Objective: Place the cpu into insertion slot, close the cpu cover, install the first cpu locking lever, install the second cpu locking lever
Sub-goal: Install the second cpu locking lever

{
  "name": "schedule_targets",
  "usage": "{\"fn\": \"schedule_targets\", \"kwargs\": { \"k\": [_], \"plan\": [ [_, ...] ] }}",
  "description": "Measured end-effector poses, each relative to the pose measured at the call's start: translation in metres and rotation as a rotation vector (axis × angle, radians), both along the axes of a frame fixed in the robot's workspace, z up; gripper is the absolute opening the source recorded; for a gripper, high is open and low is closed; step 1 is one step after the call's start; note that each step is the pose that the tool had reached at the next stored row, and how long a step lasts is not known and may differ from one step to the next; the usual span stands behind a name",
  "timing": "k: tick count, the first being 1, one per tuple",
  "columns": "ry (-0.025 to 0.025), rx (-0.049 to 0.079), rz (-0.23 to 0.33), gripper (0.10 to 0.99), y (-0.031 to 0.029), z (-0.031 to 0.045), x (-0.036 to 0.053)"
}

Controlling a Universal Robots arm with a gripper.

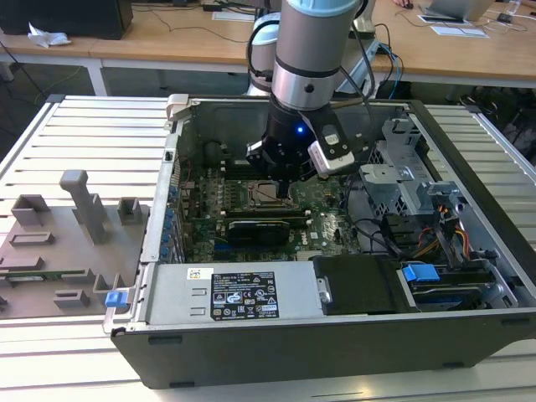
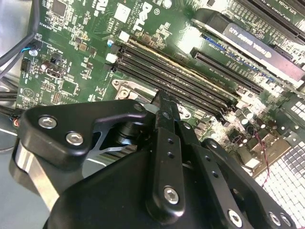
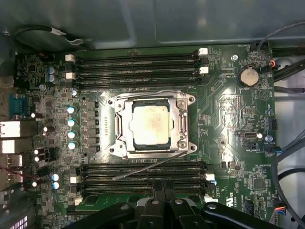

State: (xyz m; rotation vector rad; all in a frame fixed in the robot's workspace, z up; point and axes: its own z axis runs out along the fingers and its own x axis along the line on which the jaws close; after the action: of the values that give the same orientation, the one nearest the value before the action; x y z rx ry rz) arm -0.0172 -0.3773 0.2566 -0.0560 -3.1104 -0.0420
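The cpu [image 3: 149, 124] lies flat in the insertion slot [image 3: 112, 149] at the middle of the green board. The cpu cover [image 3: 179, 125] is down around it, its window showing the silver top. One thin wire lever [image 3: 147, 92] lies along the socket edge nearest the case wall. A second lever [image 3: 143, 168] sticks out loose at an angle over the memory slots on the opposite side. My gripper [image 3: 163, 184] hovers just past that loose lever, fingers together with nothing between them. In the exterior view the gripper [image 1: 285, 186] hangs right over the socket [image 1: 266, 194].
Black memory slots [image 3: 138, 64] flank the socket on two sides. A dark expansion card [image 1: 264, 228], cables [image 1: 377, 230] and a drive bay [image 1: 402, 167] crowd the case. A power supply [image 1: 226, 293] sits at the front. Grey fixtures [image 1: 84, 205] stand on the table at the exterior view's left.
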Motion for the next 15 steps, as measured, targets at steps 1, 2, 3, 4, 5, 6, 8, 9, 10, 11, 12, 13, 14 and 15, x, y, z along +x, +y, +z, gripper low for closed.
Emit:
{"fn": "schedule_targets", "kwargs": {
  "k": [1,2,3,4,5,6,8,9,10,11,12,13,14,15],
  "plan": [
    [-0.0001,0.000,0.000,0.106,-0.0001,-0.0006,0.0000],
    [0.0000,0.001,0.000,0.106,-0.0006,-0.0022,0.0000],
    [-0.0001,0.002,0.000,0.106,-0.0010,-0.0032,0.0000],
    [0.0000,0.003,0.000,0.106,-0.0013,-0.0039,0.0000],
    [0.0000,0.006,0.000,0.106,-0.0023,-0.0048,0.0001],
    [0.0000,0.012,0.000,0.106,-0.0035,-0.0054,0.0000],
    [0.0000,0.044,0.000,0.106,-0.0051,-0.0064,0.0000],
    [0.0000,0.064,0.000,0.106,-0.0055,-0.0074,0.0000],
    [-0.0001,0.069,0.000,0.106,-0.0056,-0.0086,0.0000],
    [-0.0002,0.071,0.000,0.106,-0.0056,-0.0097,0.0000],
    [-0.0001,0.073,0.000,0.106,-0.0057,-0.0118,0.0000],
    [-0.0001,0.074,0.000,0.106,-0.0057,-0.0155,0.0000],
    [0.0000,0.074,0.000,0.106,-0.0057,-0.0177,0.0000],
    [-0.0001,0.074,0.000,0.106,-0.0057,-0.0189,0.0000]
  ]
}}
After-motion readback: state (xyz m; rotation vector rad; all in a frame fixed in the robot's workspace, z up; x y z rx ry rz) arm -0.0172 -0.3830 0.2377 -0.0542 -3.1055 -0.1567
